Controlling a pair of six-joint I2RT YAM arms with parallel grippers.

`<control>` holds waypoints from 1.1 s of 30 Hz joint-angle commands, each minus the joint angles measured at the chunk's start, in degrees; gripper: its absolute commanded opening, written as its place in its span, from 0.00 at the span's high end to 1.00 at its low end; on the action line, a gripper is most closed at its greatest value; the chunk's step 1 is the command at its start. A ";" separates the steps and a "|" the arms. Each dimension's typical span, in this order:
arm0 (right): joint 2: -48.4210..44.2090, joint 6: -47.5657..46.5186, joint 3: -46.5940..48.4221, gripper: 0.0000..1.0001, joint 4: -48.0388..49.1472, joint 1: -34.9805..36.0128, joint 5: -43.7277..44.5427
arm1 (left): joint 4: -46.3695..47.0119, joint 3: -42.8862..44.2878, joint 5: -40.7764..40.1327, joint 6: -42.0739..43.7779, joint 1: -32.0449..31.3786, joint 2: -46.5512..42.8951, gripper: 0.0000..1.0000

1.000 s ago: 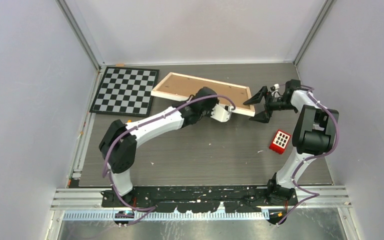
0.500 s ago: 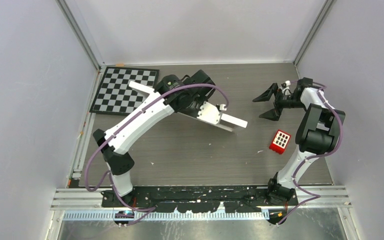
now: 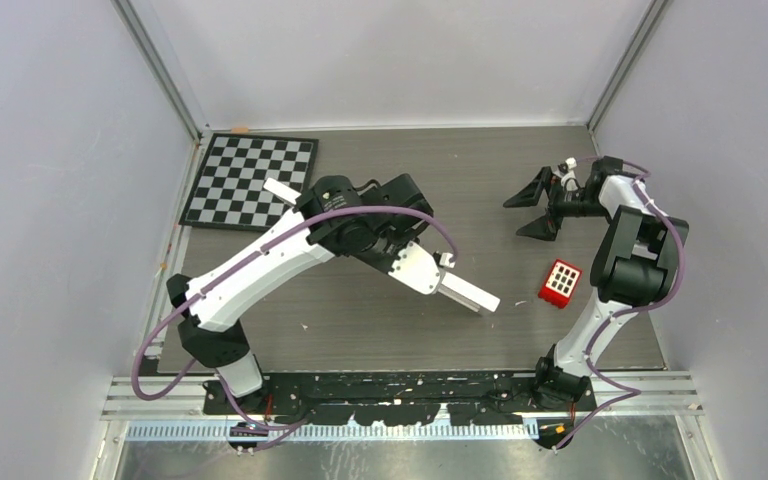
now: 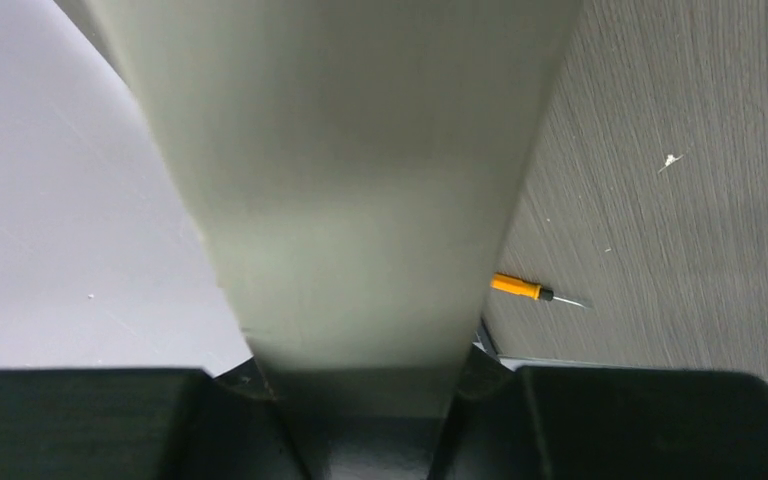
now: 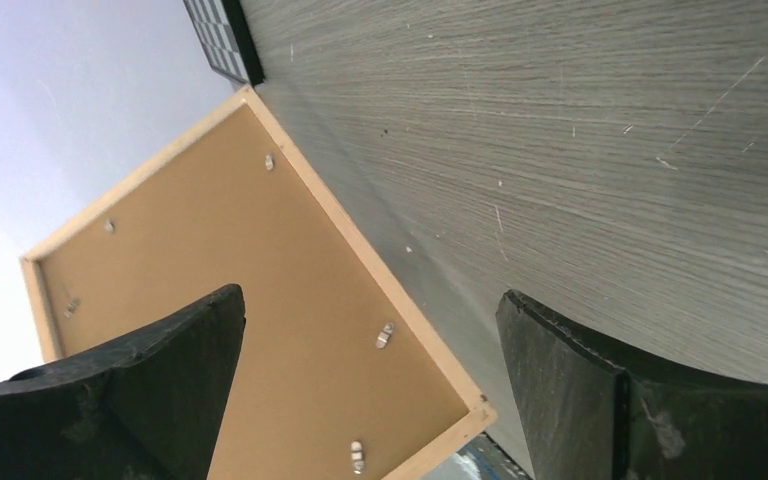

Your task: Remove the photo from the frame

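Top view is showing the frame (image 3: 468, 294) only edge-on: a thin white strip running diagonally from the near right corner of the checkerboard (image 3: 250, 182) out over the table (image 3: 360, 330), tilted up, with the left arm covering its middle. Left wrist view is giving what top can't: the left gripper (image 4: 360, 378) is clamping the frame's edge, one black finger on each side, pale face filling the shot. Right wrist view is showing the other side: brown back panel in a pale wood rim, metal tabs on it, a checkerboard corner behind. The photo isn't showing in any view. Can't tell if the frame's lower edge is touching the table. The right gripper (image 3: 516, 217) is hanging well apart from the checkerboard, across the table, jaws spread wide with nothing between them. A red block (image 3: 560, 283) with white squares is lying farther from the checkerboard than the frame's far end. An orange-handled screwdriver (image 4: 525, 289) is appearing only in the left wrist view, lying beyond the frame.
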 commanded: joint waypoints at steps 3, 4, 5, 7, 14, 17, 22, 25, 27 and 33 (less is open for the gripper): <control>-10.94 -15.35 -2.69 0.00 2.01 0.45 -1.71 | -10.73 4.70 0.13 3.31 2.23 -0.09 1.00; -12.66 -17.44 -3.22 0.00 1.67 0.39 -1.78 | -10.73 5.86 0.85 3.95 3.40 1.04 1.00; -14.58 -19.93 -3.73 0.00 1.35 0.36 -2.09 | -10.73 6.58 1.59 4.74 4.57 1.86 1.00; -18.97 -25.83 -5.13 0.00 -0.08 0.35 -3.05 | -10.73 7.00 2.29 7.26 6.78 3.18 1.00; -42.22 -40.19 -19.51 0.00 3.90 0.12 -1.93 | -10.65 12.52 7.08 12.87 14.15 9.60 1.00; -48.04 -48.47 -23.16 0.00 0.29 -0.01 -3.51 | -10.64 13.20 9.74 16.50 16.22 11.13 1.00; -52.59 -67.51 -25.21 0.00 -10.02 -0.03 -6.03 | -10.65 13.26 12.96 21.49 17.57 12.52 1.00; -52.87 -80.60 -24.00 0.01 -17.40 0.00 -6.88 | -10.64 15.19 13.77 22.22 17.97 13.87 1.00; -53.02 -85.16 -23.59 0.00 -20.22 0.18 -8.40 | -10.62 16.21 14.71 22.43 18.14 14.49 1.00; -56.05 -74.75 -25.96 0.00 -6.55 8.53 -7.41 | -10.65 16.30 15.89 21.78 18.31 14.83 1.00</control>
